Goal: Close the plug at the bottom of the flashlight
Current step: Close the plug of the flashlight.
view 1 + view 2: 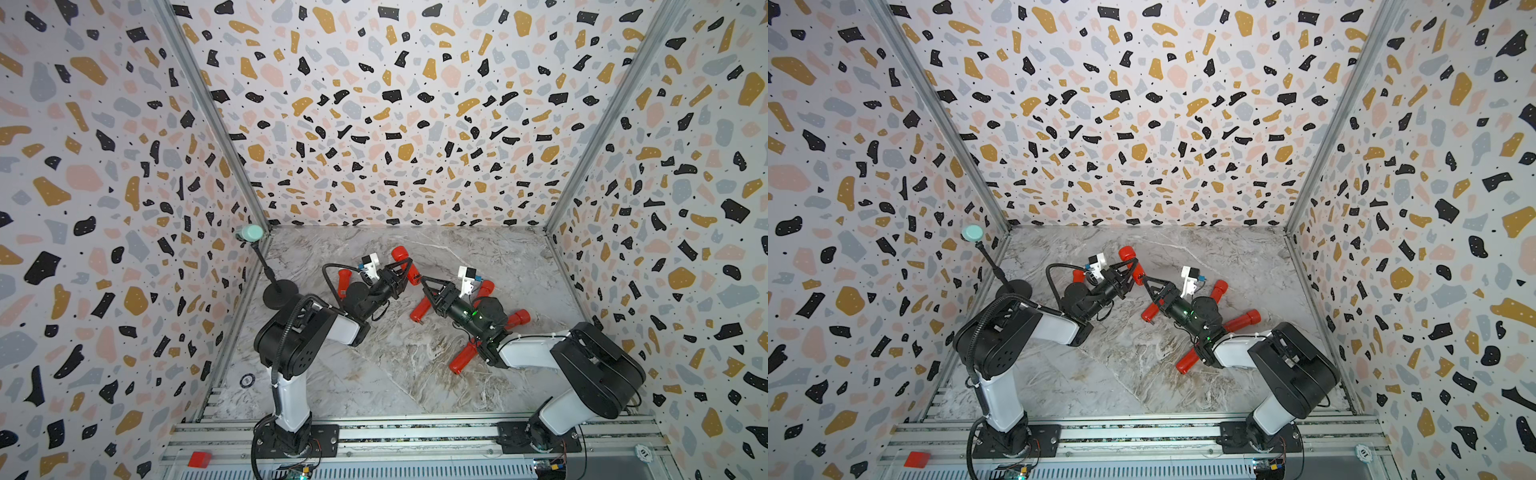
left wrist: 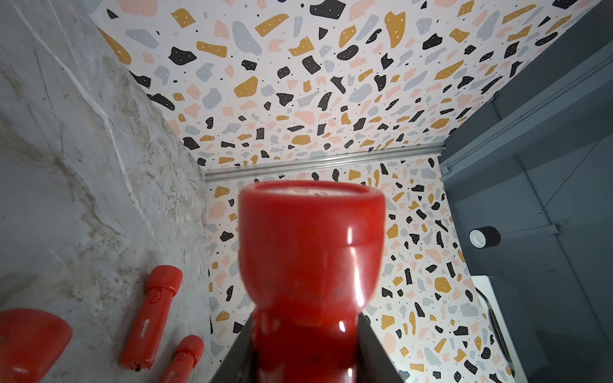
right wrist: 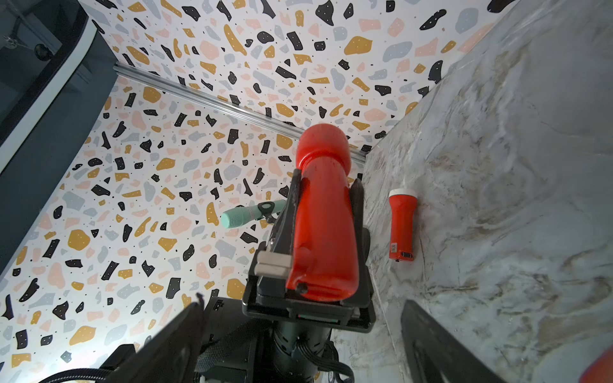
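I hold the flashlight pinched in left fingers, tail toward spread right fingers; plug apparently folded out sideways.

left arm and right arm: white link shells, rounded black joint housings noted. black corrugated cable conduit is run along the left. green light is seen on the right wrist. left gripper, right gripper: black triangular frames. black base plates are fixed with screws.
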